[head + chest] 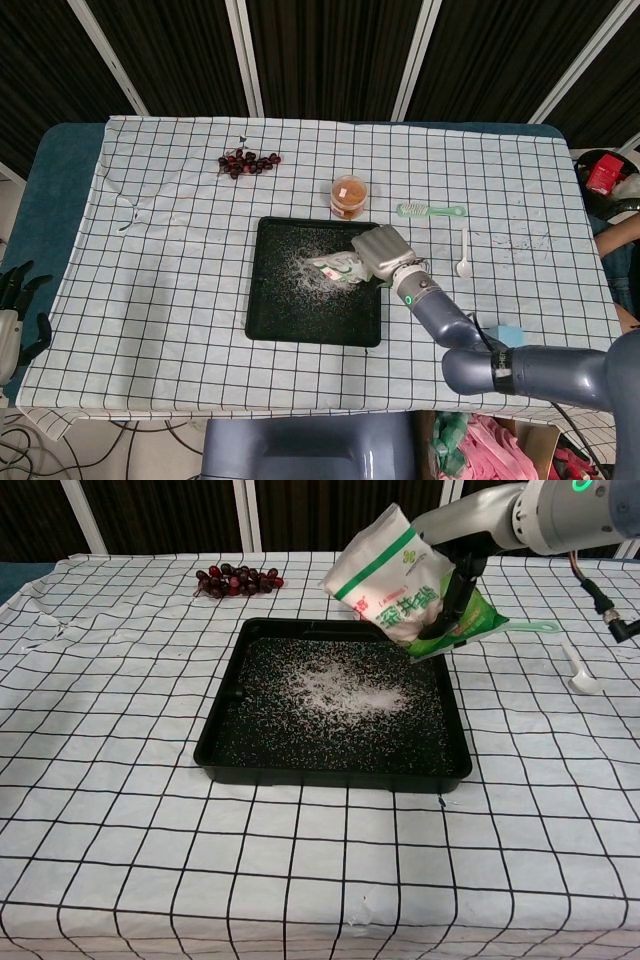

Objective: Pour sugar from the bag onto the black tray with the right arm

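The black tray (225,745) (262,320) sits mid-table with a patch of white sugar (340,687) (306,266) scattered in its middle. My right hand (458,562) (379,249) grips the white and green sugar bag (395,585) (338,266) above the tray's far right corner. The bag is tilted with its mouth end raised up and to the left. No sugar is seen falling from it. My left hand (18,300) hangs off the table's left edge, holding nothing, with its fingers apart.
A small orange-filled cup (348,195) stands just behind the tray. A bunch of dark grapes (238,580) (247,162) lies at the back left. A green brush (430,211) and a white spoon (578,670) (463,250) lie right of the tray.
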`<state>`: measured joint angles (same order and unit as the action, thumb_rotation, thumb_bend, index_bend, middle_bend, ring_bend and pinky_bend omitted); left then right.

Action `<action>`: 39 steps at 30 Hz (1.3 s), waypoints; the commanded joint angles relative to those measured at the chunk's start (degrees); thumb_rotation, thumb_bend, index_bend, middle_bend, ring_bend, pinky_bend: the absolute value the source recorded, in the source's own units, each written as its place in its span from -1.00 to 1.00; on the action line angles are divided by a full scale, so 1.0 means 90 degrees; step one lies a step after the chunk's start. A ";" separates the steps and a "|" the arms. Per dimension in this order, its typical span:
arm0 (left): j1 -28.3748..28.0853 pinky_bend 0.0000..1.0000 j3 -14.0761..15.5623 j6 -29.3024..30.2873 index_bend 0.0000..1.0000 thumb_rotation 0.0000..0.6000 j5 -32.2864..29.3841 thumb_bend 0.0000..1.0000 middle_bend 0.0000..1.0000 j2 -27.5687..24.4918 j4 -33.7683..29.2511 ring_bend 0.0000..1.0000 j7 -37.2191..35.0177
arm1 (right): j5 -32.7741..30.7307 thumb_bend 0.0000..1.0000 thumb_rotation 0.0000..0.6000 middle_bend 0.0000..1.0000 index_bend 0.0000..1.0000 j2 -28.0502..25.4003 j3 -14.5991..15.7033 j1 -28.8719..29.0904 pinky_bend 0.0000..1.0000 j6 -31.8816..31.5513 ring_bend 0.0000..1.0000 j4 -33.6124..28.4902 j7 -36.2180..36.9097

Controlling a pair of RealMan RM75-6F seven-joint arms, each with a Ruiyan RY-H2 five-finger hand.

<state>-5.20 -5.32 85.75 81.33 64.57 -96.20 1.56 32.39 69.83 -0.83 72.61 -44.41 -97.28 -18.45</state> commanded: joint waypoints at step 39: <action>-0.0007 -1.00 0.0000 -0.0036 -0.60 1.00 -0.0042 0.32 -0.94 0.0011 0.0014 -1.00 0.0063 | 0.3556 -0.12 1.00 -0.18 0.12 0.2248 -0.1041 -0.3738 0.23 -0.1767 0.08 0.2678 0.3564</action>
<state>-5.27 -5.32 85.43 80.94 64.67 -96.08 2.13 64.56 89.68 -9.89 39.27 -60.09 -73.47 13.92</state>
